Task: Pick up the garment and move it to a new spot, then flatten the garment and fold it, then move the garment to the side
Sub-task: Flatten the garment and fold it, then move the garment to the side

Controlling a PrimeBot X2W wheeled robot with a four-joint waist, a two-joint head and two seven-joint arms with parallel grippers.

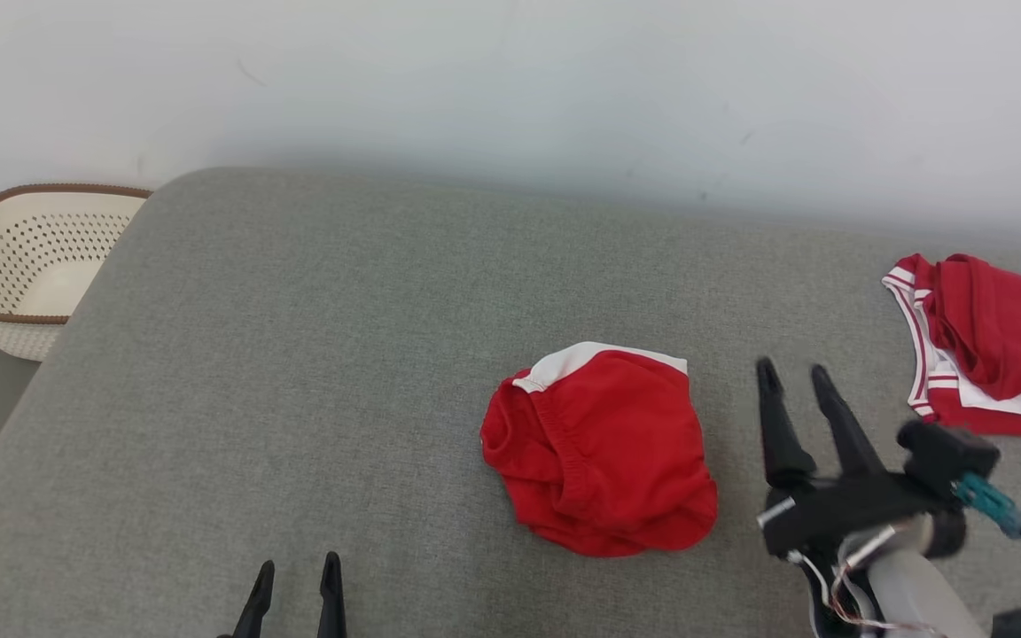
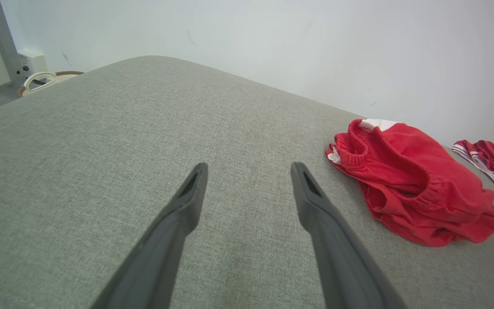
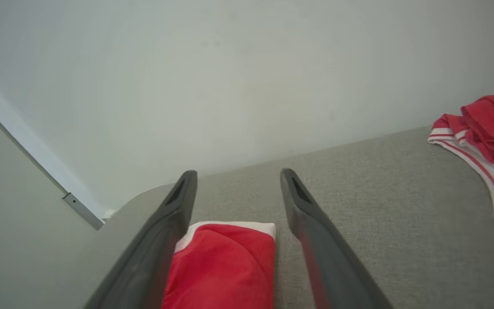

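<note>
One pale perforated basket (image 1: 27,266) far left, cut by the frame edge. Two grippers. Left gripper (image 1: 296,569): fingers spread, empty, cropped below the tips in the head view. One crumpled red garment (image 1: 604,452) mid grey cushion (image 1: 298,372). Right gripper (image 1: 794,372) just beside it, spread wide, holding nothing. Far right, red-and-white clothing (image 1: 998,363), cropped; possibly two pieces.

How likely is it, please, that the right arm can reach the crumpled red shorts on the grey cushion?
Probably yes: the right gripper stands open just beside the crumpled red shorts, with only bare grey cushion between them.
</note>
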